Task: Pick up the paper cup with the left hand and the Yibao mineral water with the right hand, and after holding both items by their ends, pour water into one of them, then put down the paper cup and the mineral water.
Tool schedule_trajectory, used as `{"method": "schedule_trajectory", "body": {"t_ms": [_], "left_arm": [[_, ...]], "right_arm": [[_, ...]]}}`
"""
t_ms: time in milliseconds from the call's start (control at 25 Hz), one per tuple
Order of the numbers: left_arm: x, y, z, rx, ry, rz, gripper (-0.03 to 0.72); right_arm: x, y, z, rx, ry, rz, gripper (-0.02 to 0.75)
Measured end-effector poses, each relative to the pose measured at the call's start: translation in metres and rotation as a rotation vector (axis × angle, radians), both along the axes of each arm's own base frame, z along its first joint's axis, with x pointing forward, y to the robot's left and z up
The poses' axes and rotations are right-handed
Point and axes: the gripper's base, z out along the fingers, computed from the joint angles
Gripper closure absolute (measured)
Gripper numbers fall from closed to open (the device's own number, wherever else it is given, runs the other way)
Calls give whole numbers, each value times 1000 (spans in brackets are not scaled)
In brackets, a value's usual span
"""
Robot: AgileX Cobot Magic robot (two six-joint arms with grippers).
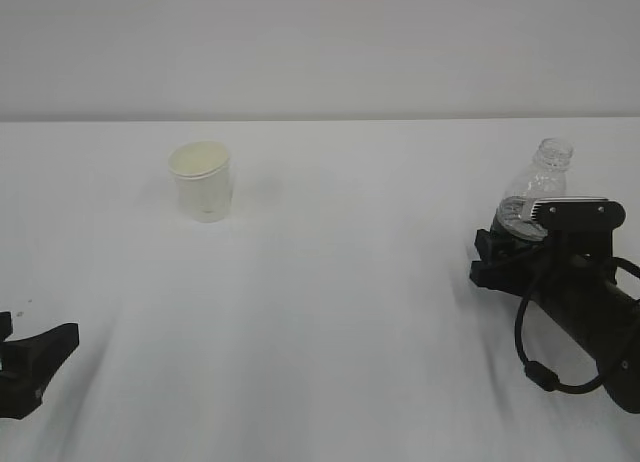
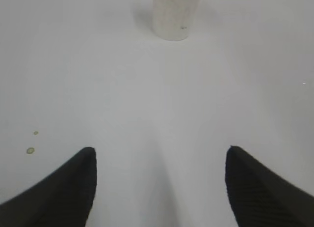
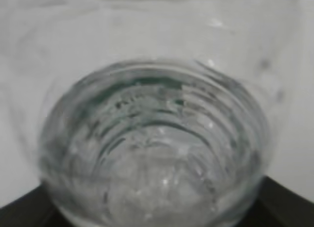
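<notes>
White table (image 1: 350, 312), two droplets (image 2: 30, 150)

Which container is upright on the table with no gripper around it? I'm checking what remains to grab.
The paper cup, white, standing alone, far-left. The Yibao mineral water sits tilted between the right hand's jaws.

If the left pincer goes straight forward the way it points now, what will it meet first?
Most likely the paper cup. In the left wrist view it stands ahead of the open left pincer, a little right of centre, with only bare table between. Depth is unclear.
</notes>
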Motion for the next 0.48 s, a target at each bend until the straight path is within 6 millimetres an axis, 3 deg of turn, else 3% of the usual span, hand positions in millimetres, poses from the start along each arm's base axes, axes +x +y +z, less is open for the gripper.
{"method": "schedule_trajectory", "body": {"t_ms": [480], "left_arm": [[0, 0, 0, 0, 0, 0, 99]], "right_arm": [[-4, 0, -1, -3, 1, 15, 287]]}}
